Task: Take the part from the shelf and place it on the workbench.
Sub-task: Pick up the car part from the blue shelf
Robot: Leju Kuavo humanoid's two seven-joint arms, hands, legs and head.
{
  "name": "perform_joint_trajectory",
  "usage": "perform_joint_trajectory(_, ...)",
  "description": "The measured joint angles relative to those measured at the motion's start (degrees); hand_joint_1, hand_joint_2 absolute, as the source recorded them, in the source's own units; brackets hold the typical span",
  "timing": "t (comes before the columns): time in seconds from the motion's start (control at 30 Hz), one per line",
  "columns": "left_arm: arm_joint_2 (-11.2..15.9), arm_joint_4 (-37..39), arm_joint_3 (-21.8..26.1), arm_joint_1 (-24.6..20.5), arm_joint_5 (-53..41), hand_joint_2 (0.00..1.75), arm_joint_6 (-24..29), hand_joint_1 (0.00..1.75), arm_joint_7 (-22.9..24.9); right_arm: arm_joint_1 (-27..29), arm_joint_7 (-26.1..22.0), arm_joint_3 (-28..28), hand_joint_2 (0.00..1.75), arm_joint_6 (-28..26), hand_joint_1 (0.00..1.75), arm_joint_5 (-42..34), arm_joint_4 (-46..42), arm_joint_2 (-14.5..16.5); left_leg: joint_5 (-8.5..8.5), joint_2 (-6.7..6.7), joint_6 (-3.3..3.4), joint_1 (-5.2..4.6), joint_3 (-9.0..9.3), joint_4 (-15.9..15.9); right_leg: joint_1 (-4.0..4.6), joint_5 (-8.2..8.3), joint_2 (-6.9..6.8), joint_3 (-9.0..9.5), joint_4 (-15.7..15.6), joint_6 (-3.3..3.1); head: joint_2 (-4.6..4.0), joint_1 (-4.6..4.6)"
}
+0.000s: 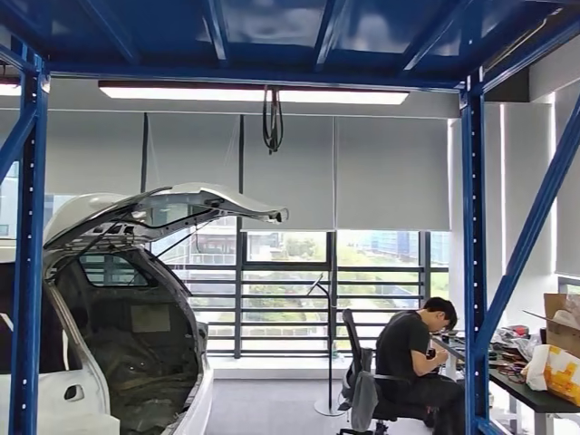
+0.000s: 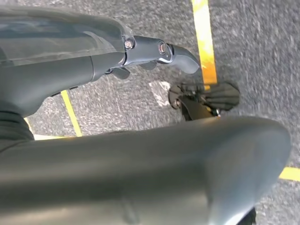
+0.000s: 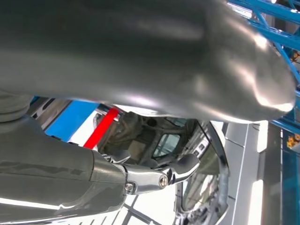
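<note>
The left hand [image 2: 148,122] is hanging over grey floor [image 2: 254,51], fingers apart, gripping nothing; the right hand [image 3: 148,117] is likewise holding nothing; a white car [image 1: 130,299] is sitting at lower left.

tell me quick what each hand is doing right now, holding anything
Left hand: open, fingers apart, holding nothing, above the floor.
Right hand: open, fingers apart, holding nothing, with the car's open hatch beyond it.
</note>
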Motion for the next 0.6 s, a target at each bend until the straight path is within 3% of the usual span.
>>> perform_joint_trajectory(0.07,-0.1,0.0,0.0,0.0,0.0,0.00,0.1,0.00,0.0,0.1,0.0,-0.2,0.00,-0.1,0.00,0.0,-0.1,-0.1,-0.07,-0.03,0.20,0.38,1.00,-1.0,-0.02,-1.64,-0.03,-1.40,3.3,0.53,0.00,-0.02)
perform_joint_trajectory(0.13,-0.1,0.0,0.0,0.0,0.0,0.00,0.1,0.00,0.0,0.3,0.3,-0.3,0.00,-0.1,0.00,-0.1,-0.1,-0.1,-0.42,-0.04,0.42,0.41,1.70,-1.3,-0.16,-4.11,-0.02,-5.50,10.6,0.93,-0.02,-0.03)
perform_joint_trajectory(0.2,-0.2,0.1,0.0,0.0,0.0,0.00,0.1,0.00,0.0,0.6,0.7,-0.3,0.00,-0.1,0.00,-0.3,0.0,-0.1,-0.97,-0.06,0.48,0.40,2.35,-1.2,-0.23,-4.31,-0.03,-9.14,15.3,1.19,-0.03,-0.03)
perform_joint_trajectory(0.23,-0.2,0.1,0.0,0.1,0.0,0.00,0.1,0.00,0.0,0.7,0.7,-0.3,0.00,-0.1,0.00,-0.4,0.1,-0.1,-1.32,-0.10,0.44,0.40,2.83,-1.2,-0.24,-2.69,-0.03,-9.53,14.6,1.23,-0.03,-0.03)
perform_joint_trajectory(0.27,-0.2,0.1,0.0,0.1,0.0,0.00,0.1,0.00,0.0,0.7,0.8,-0.3,0.00,-0.1,0.00,-0.4,0.1,-0.1,-1.71,-0.16,0.33,0.40,3.42,-1.2,-0.23,-0.09,-0.03,-8.84,11.7,1.19,-0.03,-0.03)
perform_joint_trajectory(0.33,-0.2,0.1,0.0,0.0,0.0,0.00,0.1,0.00,0.0,0.7,0.8,-0.4,0.00,-0.1,0.00,-0.5,0.1,-0.1,-2.53,-0.27,-0.08,0.35,4.48,-1.3,-0.07,4.39,0.00,-6.18,4.5,0.73,-0.03,-0.03)
perform_joint_trajectory(0.37,-0.3,0.1,0.0,0.0,-0.1,0.00,0.1,0.00,0.0,0.7,0.9,-0.4,0.00,-0.1,0.00,-0.5,0.2,-0.2,-2.82,-0.31,-0.34,0.30,4.74,-1.3,0.07,5.22,0.02,-5.17,2.1,0.33,-0.02,-0.03)
perform_joint_trajectory(0.43,-0.3,0.1,0.0,-0.1,-0.1,0.00,0.0,0.00,-0.1,0.7,1.0,-0.5,0.00,0.0,0.00,-0.5,0.2,-0.2,-3.08,-0.30,-0.84,0.24,4.89,-1.6,0.35,4.84,0.13,-4.52,0.5,-0.39,-0.02,-0.03)
perform_joint_trajectory(0.53,-0.3,0.1,0.0,-0.1,-0.2,0.00,0.0,0.00,-0.2,0.7,0.9,-0.5,0.00,0.1,0.00,-0.5,0.0,-0.3,-3.94,-0.21,-1.61,0.21,4.78,-0.9,-0.03,4.55,0.17,-3.79,-0.5,-1.26,-0.03,-0.02)
perform_joint_trajectory(0.6,-0.3,0.1,0.0,-0.2,-0.3,0.00,0.0,0.00,-0.3,0.7,0.8,-0.5,0.00,0.1,0.00,-0.6,-0.1,-0.3,-6.25,-0.19,-2.04,0.32,2.14,4.1,-0.27,4.33,-0.05,-3.13,-1.0,-1.75,-0.03,-0.01)
